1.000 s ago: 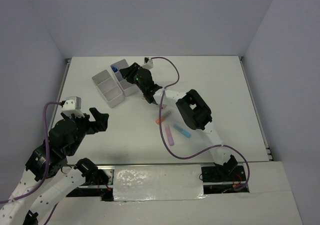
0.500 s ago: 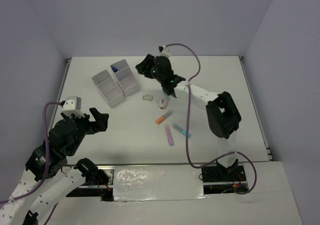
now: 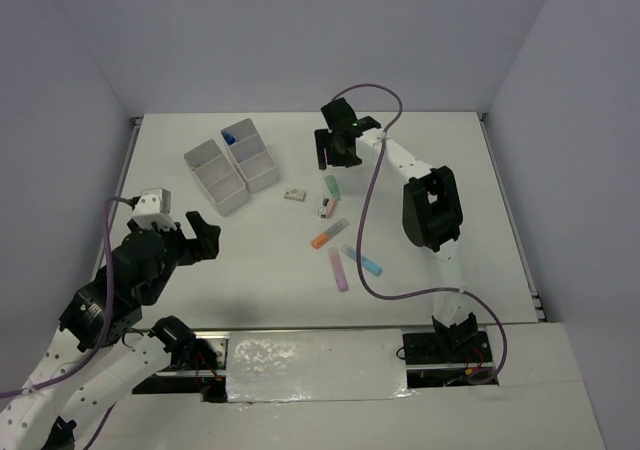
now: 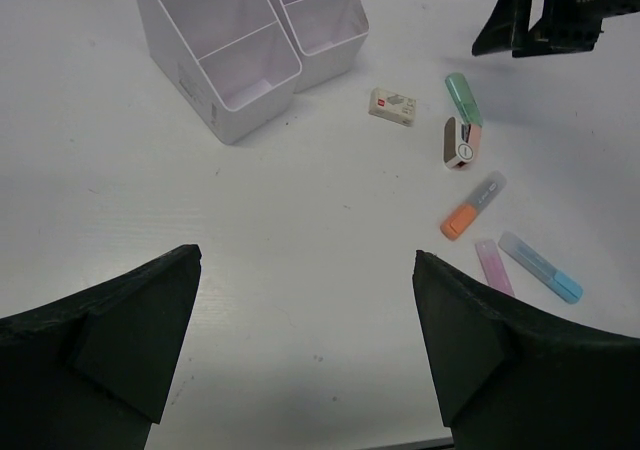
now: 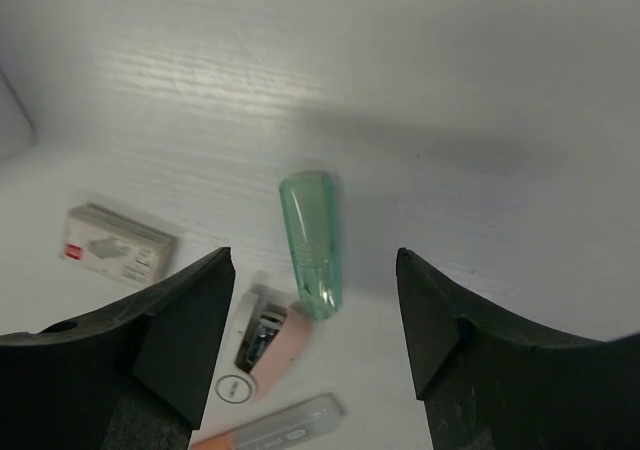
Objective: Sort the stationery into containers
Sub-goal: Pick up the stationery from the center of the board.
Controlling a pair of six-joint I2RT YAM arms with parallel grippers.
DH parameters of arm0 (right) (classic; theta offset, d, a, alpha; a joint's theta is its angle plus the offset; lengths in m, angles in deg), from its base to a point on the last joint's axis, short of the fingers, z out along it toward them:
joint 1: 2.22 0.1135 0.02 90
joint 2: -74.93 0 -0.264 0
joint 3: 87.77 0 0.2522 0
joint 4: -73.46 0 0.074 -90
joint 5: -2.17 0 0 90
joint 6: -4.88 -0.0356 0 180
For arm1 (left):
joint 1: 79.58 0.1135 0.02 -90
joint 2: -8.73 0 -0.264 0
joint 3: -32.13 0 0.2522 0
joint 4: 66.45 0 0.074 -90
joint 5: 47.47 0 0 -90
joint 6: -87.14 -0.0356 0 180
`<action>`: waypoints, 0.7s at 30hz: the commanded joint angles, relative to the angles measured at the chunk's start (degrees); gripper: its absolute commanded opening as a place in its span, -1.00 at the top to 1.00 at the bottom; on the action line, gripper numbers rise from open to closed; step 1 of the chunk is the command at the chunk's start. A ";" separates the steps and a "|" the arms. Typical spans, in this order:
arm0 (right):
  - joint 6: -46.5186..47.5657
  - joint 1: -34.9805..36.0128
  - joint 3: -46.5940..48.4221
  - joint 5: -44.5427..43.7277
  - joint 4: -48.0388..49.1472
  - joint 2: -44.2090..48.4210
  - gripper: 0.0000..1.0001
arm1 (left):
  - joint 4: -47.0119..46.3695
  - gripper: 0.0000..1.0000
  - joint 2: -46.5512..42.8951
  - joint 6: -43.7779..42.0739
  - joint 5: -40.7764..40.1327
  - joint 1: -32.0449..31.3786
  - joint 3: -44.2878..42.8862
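The right tool (image 5: 312, 255) has swung to the right, hovering spread and empty over the green highlighter (image 3: 332, 185); the left tool (image 4: 305, 280) is also spread and empty.

Highlighters (image 4: 471, 205) lie loose near white bins (image 4: 188, 68).

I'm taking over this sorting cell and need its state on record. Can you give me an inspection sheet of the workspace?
Surface: white table, no spills seen.
Job's things: bins, a blue item in one; loose on the table: green highlighter, orange highlighter, purple highlighter, blue highlighter, stapler, small box.
Clutter: nothing seen.
Grippers: left gripper open, empty; right gripper open over the green highlighter.
Cables: purple left cable along its arm; purple right cable looping over the table.
Surroundings: plain walls on three sides.
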 commanded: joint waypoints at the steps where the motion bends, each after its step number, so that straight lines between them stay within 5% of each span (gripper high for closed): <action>1: 4.38 -1.05 4.39 1.88 -7.44 -1.22 -0.45 | -1.38 -0.99 0.66 0.11 -0.71 -0.07 -0.56; 15: 7.64 0.09 10.72 4.43 -11.31 -11.07 -0.37 | -1.47 -0.99 2.86 -0.41 0.17 -0.07 -0.73; 21: 8.08 0.97 10.28 3.64 -13.51 -13.44 -0.14 | -1.64 -0.99 2.24 -0.41 0.25 -0.07 -0.73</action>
